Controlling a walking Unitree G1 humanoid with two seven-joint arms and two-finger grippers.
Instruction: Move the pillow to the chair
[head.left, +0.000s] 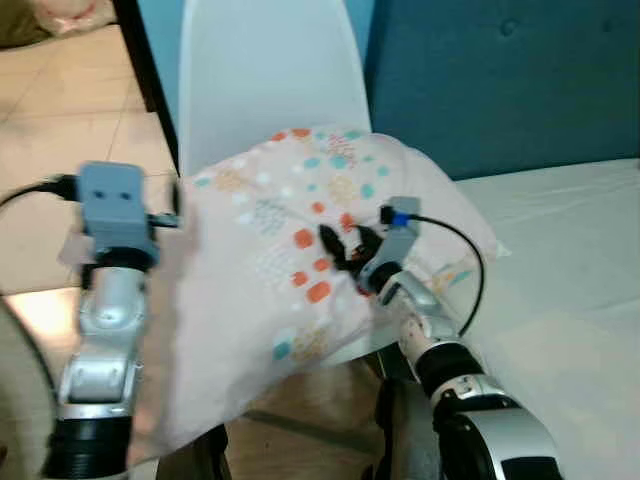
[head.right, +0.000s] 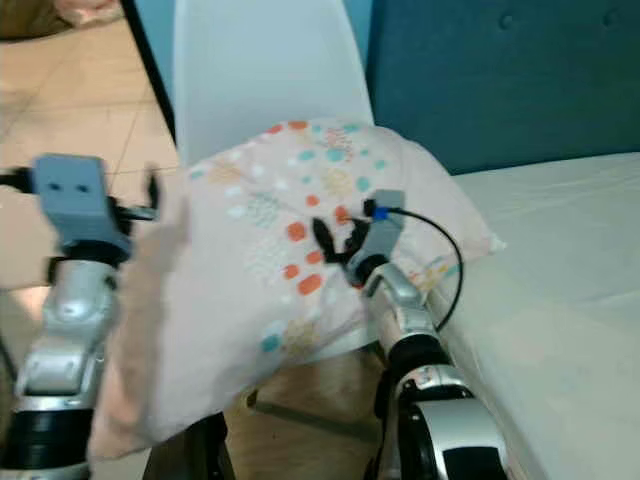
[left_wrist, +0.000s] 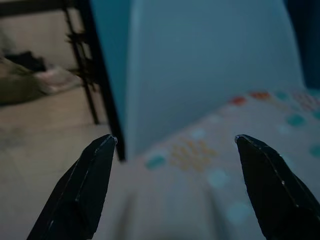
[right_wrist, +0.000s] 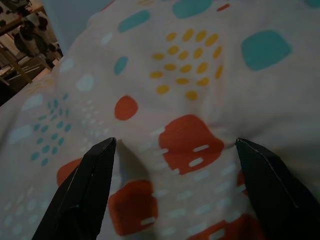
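The pale pink fabric pillow (head.left: 290, 250) dotted with orange, teal and yellow spots is lying across the seat of the white moulded plastic chair (head.left: 265, 75), one corner reaching over the white-sheeted bed (head.left: 570, 270) beside the blue padded headboard (head.left: 500, 70). I am holding my right gripper (head.left: 342, 248) against the pillow's top, fingers spread wide on the cloth. My left gripper (left_wrist: 175, 145) is hovering at the pillow's left edge, also open, gripping nothing.

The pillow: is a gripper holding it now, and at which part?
Neither holds it. Both the left gripper and right gripper are open at the pillow.
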